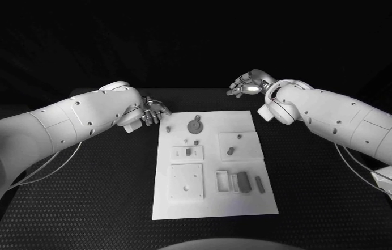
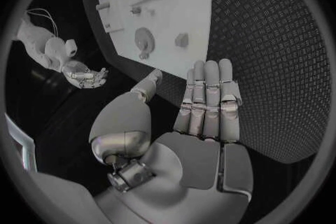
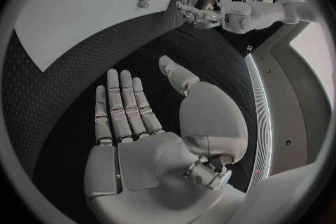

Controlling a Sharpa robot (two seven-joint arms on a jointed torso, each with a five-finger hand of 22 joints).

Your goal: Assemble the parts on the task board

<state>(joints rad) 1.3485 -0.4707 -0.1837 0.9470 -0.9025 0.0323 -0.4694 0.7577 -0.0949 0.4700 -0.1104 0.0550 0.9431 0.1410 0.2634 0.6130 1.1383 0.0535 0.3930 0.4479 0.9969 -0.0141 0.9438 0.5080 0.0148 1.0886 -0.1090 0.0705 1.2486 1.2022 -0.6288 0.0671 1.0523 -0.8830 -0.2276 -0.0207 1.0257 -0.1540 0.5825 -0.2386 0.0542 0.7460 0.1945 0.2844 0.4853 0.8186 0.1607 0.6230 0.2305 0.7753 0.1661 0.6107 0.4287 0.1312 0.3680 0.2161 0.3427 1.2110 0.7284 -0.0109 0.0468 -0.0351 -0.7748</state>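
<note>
White rectangular task board [image 1: 214, 165] on black textured desk [image 1: 98, 187], left hand [image 1: 149, 112] and right hand [image 1: 247, 83] flanking its far end, fingers [image 2: 208, 92] extended, empty.

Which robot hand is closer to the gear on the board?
Left. The left robot hand sits beside the board's far left corner, near the gear; the right robot hand hovers beyond the far right corner.
</note>
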